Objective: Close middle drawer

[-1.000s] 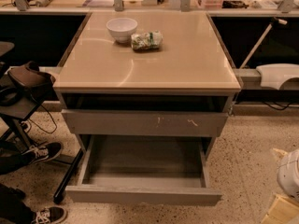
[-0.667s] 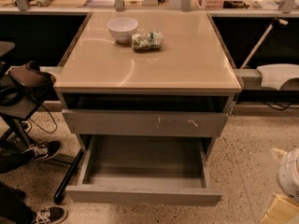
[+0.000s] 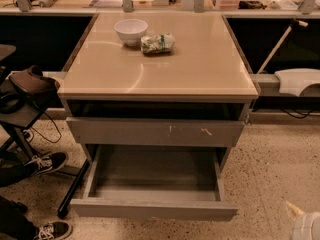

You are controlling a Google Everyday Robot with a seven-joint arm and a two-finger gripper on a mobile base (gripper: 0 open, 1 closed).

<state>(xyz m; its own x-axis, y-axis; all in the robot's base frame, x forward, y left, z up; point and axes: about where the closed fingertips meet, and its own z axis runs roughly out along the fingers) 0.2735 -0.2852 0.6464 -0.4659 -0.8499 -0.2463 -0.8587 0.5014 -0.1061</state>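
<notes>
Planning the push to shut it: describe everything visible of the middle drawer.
The middle drawer is a wide, shallow grey tray, cabinet-wide, with a plain flat front and no handle. It looks like painted board or metal. It stands pulled far out, level, nothing visible inside. Its rear runs under the scratched drawer above. Nothing touches its front; the gripper sits at the view's lower right corner, apart from it.

Warm, rather dim light from above leaves pale glare on the bench [image 3: 200, 69] top and deep shadow beneath it. The end effector [image 3: 296, 213], lower right corner, catches pale light.
</notes>
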